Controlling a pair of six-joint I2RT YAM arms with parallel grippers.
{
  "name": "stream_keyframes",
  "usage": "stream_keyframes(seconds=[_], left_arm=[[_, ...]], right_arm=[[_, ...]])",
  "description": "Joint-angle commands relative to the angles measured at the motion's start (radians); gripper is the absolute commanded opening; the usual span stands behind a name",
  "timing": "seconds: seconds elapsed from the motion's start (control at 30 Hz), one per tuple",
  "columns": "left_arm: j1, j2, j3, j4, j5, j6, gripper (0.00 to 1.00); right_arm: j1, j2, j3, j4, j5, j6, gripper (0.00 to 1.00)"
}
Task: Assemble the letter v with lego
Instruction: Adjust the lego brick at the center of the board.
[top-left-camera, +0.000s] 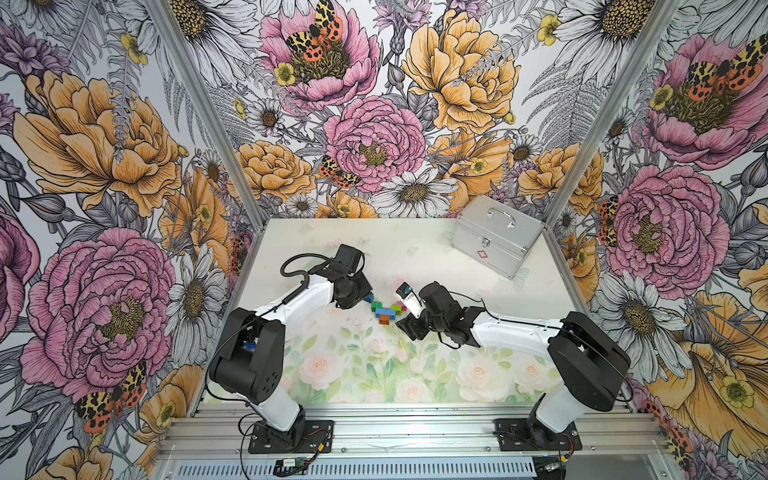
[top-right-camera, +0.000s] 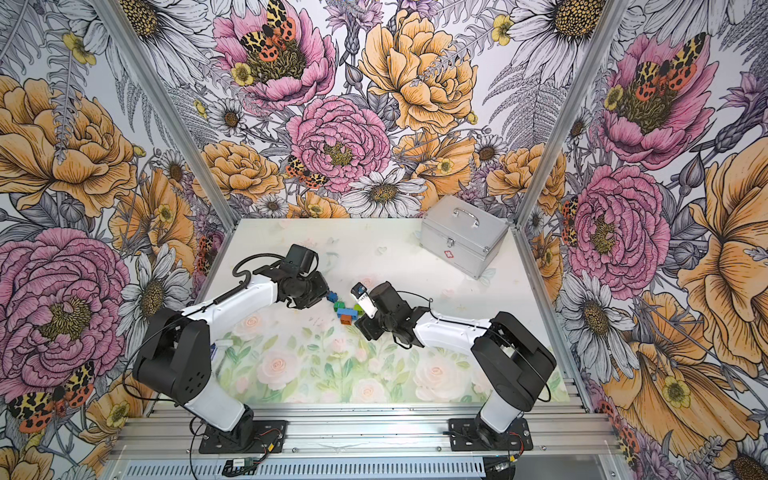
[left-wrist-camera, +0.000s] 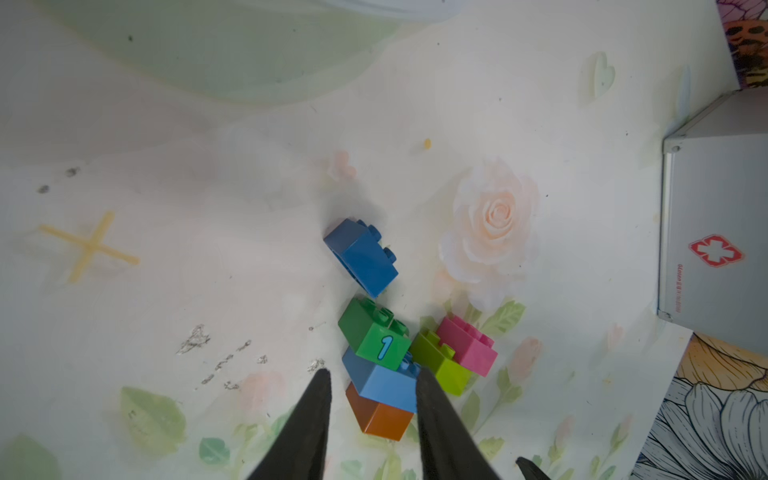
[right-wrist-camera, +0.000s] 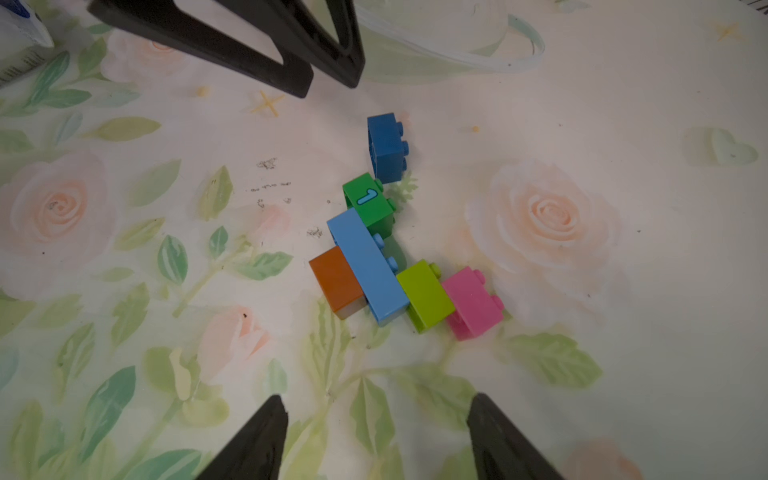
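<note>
Judging the dark blue brick (left-wrist-camera: 365, 262) light, stiff, slick, we'd pinch its flat sides; left tool (left-wrist-camera: 372, 372) and right tool (right-wrist-camera: 377, 398) spread, empty

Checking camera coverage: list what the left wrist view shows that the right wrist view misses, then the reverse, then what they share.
Left wrist only: the silver metal case with its red cross. Right wrist only: the light blue brick at full length. Both: the left tool, jaws apart, and the orange brick, green brick, lime brick, pink brick and dark blue brick.
</note>
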Motion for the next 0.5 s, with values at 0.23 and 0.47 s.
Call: stream_keyframes(seconds=[0.23,0.47], left_arm=[[0.127,0.088,0.057,0.022,0.103,0.109,0.38],[0.134,0.27,0.139,0.035,0.115,0.13,0.3]], right_arm=[[0.03,0.117,0.096,-0.009,0.052,0.129,0.7],[0.03,0.16,0.122,-0.009,0.042,0.158,0.7]])
